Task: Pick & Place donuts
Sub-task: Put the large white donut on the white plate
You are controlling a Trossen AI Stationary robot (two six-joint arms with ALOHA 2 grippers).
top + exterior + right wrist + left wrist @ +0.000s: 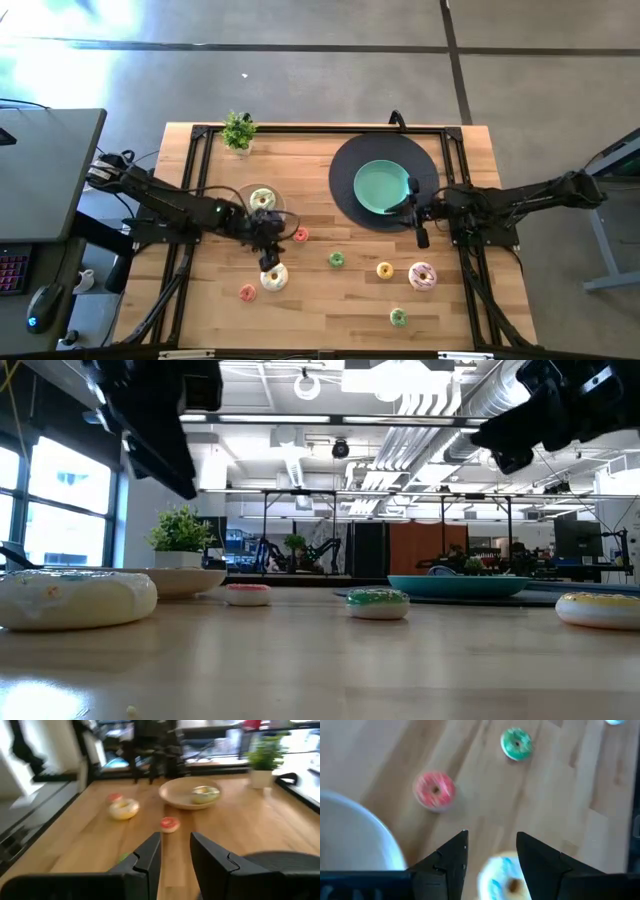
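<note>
I count eight ring donuts point(274, 277), seven on bare wood; my left pincer point(270, 260) spread, right pincer point(421, 238) narrowly parted.

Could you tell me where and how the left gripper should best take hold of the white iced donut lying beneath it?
Come straight down: the white iced donut lies flat on the table, hole up, with clear wood around it. The left gripper, open above it, could close across the ring's outer rim.

Overhead view evenly lit; strong glare washes out the floor point(60, 40) at upper left. Low view: ceiling lights point(420, 395) bright, near white donut point(75, 600) out of focus. Both wrist views motion-blurred; red donut point(434, 790) smeared.
</note>
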